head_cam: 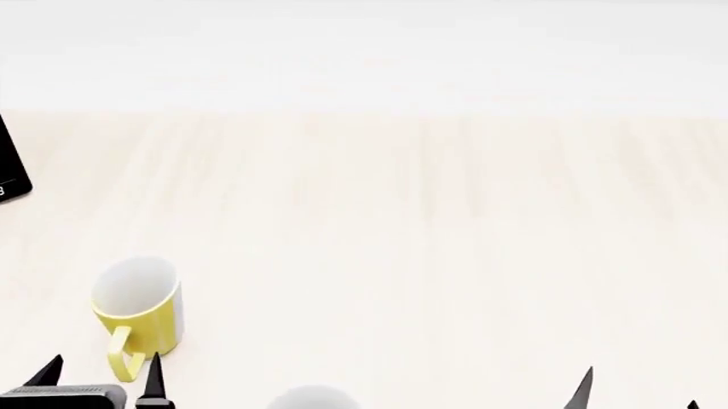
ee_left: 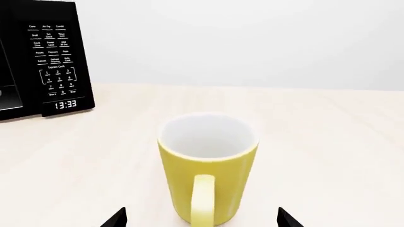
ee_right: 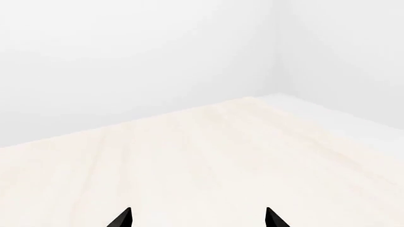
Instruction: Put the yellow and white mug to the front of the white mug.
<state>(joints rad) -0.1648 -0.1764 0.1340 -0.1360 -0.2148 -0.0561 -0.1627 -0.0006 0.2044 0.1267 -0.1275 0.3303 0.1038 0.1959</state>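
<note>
Hovering L gripper [ee_left: 200,218] spread in front of yellow and white mug [ee_left: 207,165] | R gripper [ee_right: 197,218] spread, empty

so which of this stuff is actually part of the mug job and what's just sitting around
Part of the job:
- yellow and white mug, upright, handle toward the left gripper
- white mug, only its rim shows at the head view's bottom edge
- left gripper, open, just short of the handle

Just there:
- microwave
- right gripper, open over bare counter

My head camera looks steeply down on the pale wooden countertop [head_cam: 432,239]; my left wrist camera, close and low, shares its small yellow-and-white cylindrical mug [ee_left: 207,165].
</note>
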